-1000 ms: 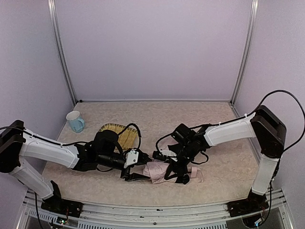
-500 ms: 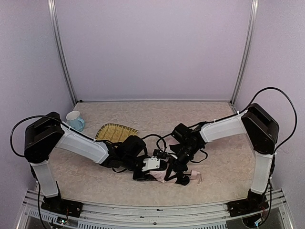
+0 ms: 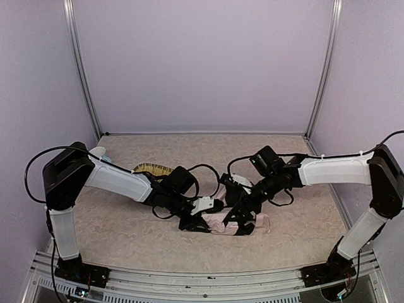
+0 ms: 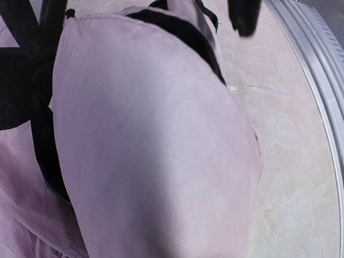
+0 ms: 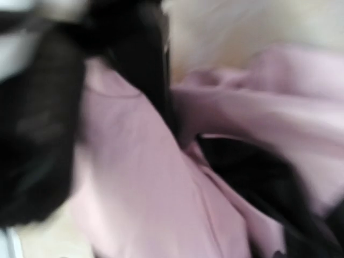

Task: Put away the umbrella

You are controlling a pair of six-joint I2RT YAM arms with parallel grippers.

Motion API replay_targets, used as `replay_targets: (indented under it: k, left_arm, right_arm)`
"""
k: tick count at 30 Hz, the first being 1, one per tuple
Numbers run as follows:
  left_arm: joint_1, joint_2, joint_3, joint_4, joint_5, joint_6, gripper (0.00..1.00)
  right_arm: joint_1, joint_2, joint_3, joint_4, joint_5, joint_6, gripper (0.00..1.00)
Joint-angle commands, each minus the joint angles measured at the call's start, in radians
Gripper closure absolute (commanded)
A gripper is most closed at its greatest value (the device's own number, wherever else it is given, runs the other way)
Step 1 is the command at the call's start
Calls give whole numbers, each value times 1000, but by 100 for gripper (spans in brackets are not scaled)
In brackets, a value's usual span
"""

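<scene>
Pale pink umbrella (image 3: 219,223) lies crumpled between your left gripper (image 3: 194,223) and right gripper (image 3: 238,218), both seemingly against it; how open either stands, you can't tell.

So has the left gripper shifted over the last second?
Yes. The left gripper has moved right, away from the woven tray, further over the pink umbrella.
</scene>
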Motion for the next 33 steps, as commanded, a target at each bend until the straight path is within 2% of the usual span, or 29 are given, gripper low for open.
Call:
replay_targets:
  k: [1, 4, 6, 9, 11, 12, 17, 21, 23, 24, 25, 26, 27, 29, 30, 31, 33]
  left_arm:
    - [29, 108, 21, -219, 159, -98, 85]
    - [48, 148, 55, -272, 248, -109, 85]
    - [59, 185, 93, -325, 302, -109, 84]
    - [60, 236, 149, -411, 321, -99, 84]
    - [58, 259, 173, -439, 328, -93, 84]
    - [58, 268, 182, -450, 329, -92, 84]
    - [60, 279, 191, -477, 336, -84, 84]
    - [57, 292, 199, -501, 340, -68, 84]
    - [52, 299, 209, -524, 342, -52, 83]
    - [50, 302, 214, -539, 345, -39, 81]
    - [48, 303, 217, -551, 346, -26, 78]
    - [46, 300, 219, -557, 348, -18, 70]
    - [47, 293, 217, -550, 349, -13, 59]
    - [56, 259, 198, -507, 349, -16, 41]
    - [63, 230, 180, -469, 346, -26, 14]
    - [74, 181, 147, -421, 336, -43, 3]
    - [96, 85, 74, -281, 297, -96, 1]
  right_arm:
    - [-3, -191, -110, 108, 259, 46, 20]
    - [64, -328, -197, 166, 407, -12, 20]
    - [190, -393, -265, 252, 505, -100, 20]
    - [339, -429, -345, 372, 646, -254, 14]
    - [387, -396, -351, 416, 722, -318, 10]
    - [397, -365, -340, 416, 747, -341, 2]
    - [417, -170, -243, 321, 805, -407, 0]
    - [418, -53, -231, 318, 893, -433, 4]
    - [416, -9, -214, 302, 894, -420, 13]
    - [413, 14, -204, 289, 885, -406, 22]
    - [411, 26, -195, 279, 878, -391, 35]
    - [409, 32, -188, 265, 871, -376, 51]
    - [409, 34, -185, 257, 856, -362, 59]
    - [406, 23, -185, 243, 812, -340, 68]
    - [403, 14, -186, 236, 784, -329, 71]
    - [398, 5, -186, 226, 753, -313, 74]
    - [380, -11, -182, 197, 680, -287, 77]
